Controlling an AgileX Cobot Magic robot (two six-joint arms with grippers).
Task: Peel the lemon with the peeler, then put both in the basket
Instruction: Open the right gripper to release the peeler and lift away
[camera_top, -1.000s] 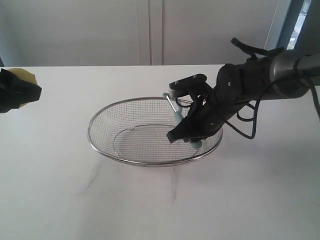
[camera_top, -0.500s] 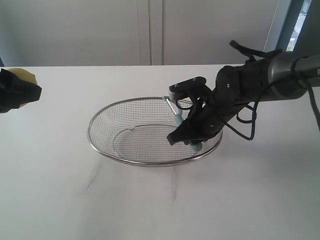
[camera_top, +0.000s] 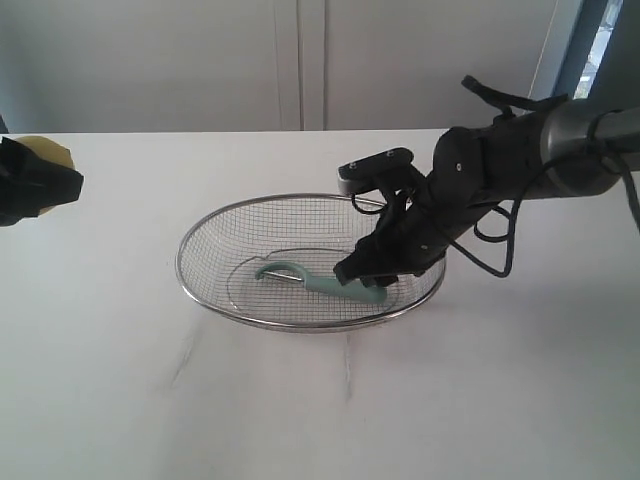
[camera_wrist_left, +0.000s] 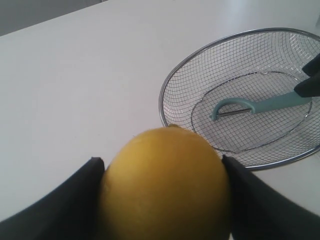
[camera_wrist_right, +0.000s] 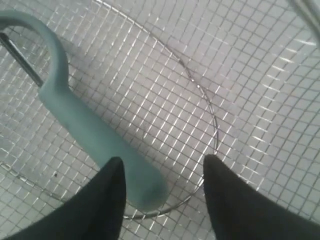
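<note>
The silver wire-mesh basket (camera_top: 205, 285) (camera_wrist_left: 172, 87) sits mid-table. Inside it the teal-handled peeler (camera_top: 320, 283) (camera_wrist_left: 270, 104) (camera_wrist_right: 95, 140) lies flat on the mesh, blade head pointing left in the exterior view. My right gripper (camera_top: 362, 275) (camera_wrist_right: 162, 172) hovers open just over the handle's end, its fingers apart from it. At the far left edge my left gripper (camera_top: 45, 190) (camera_wrist_left: 165, 200) is shut on the yellow lemon (camera_top: 45, 152) (camera_wrist_left: 165, 185), held above the table. No sticker shows on the lemon.
The white table (camera_top: 450, 400) stretches all round the basket. A white cabinet wall (camera_top: 300, 60) stands behind it. The right arm with its black cable (camera_top: 500, 230) reaches over the basket's right rim.
The peeler has left my right gripper and now lies on the basket's floor; a second ago it was held upright in the fingers. The left gripper and lemon have not moved.
</note>
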